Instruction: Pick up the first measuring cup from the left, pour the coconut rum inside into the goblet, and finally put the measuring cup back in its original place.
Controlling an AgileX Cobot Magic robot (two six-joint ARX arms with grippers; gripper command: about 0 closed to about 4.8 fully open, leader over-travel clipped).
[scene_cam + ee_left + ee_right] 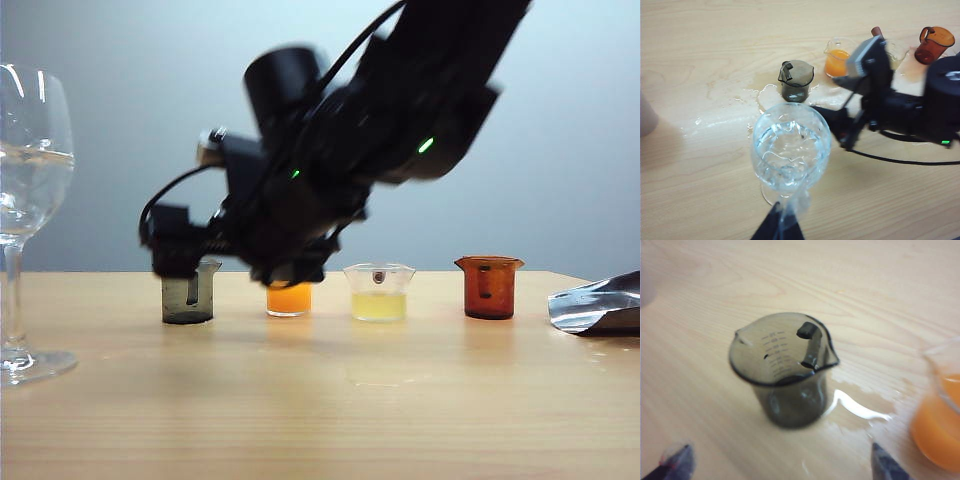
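Note:
The smoky grey measuring cup (188, 295) (796, 82) (782, 372) stands upright on the table, first from the left in its row. My right gripper (782, 467) (178, 250) is open, its fingertips short of the cup and apart from it, with nothing between them. The goblet (28, 170) (790, 147) stands at the far left. Clear liquid, the coconut rum (30, 185), is in its bowl. My left gripper (782, 220) shows only in the left wrist view. Its dark fingers are shut on nothing, higher than the goblet.
Right of the grey cup stand a cup of orange liquid (289, 298), a cup of pale yellow liquid (379, 295) and an amber-brown cup (489, 287). A silver pouch (600, 305) lies at the far right. A clear spill (757, 97) (855, 407) wets the wood by the grey cup.

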